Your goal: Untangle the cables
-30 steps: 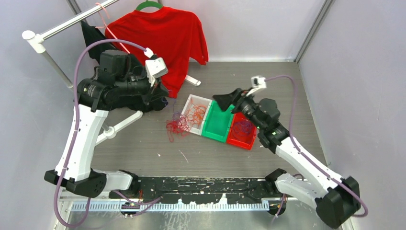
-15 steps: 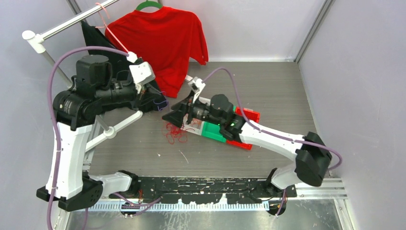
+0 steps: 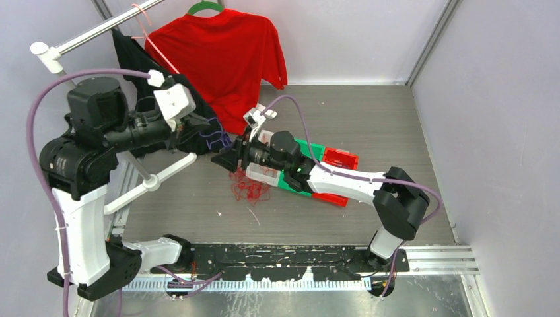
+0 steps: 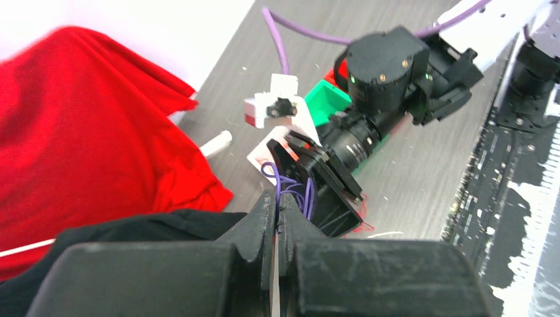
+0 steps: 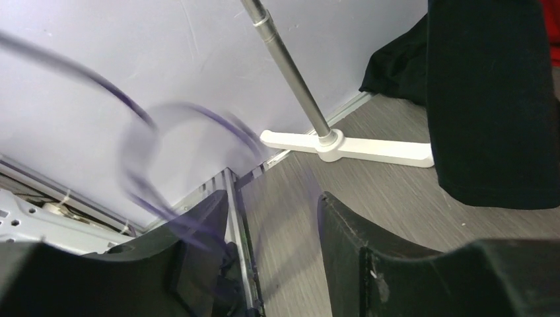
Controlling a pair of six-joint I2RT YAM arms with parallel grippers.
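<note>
The left claw (image 4: 276, 210) is clenched on a few blue-purple cables (image 4: 288, 187), lifted above the counter (image 3: 370, 119). The strands run across to the right claw (image 5: 271, 224), whose fingers stand released. From the right wrist the same strands show only as a blurred loop (image 5: 142, 142) just ahead of them. A loose clump of red cables (image 3: 248, 188) lies on the counter beneath both claws, beside the white bin (image 3: 259, 174). The green bin (image 3: 314, 148) and red bin (image 3: 341, 158) sit under the right arm. Behind hang a red shirt (image 3: 224, 53) and a black garment (image 5: 489, 99), near the rack's white foot (image 5: 350, 145).
</note>
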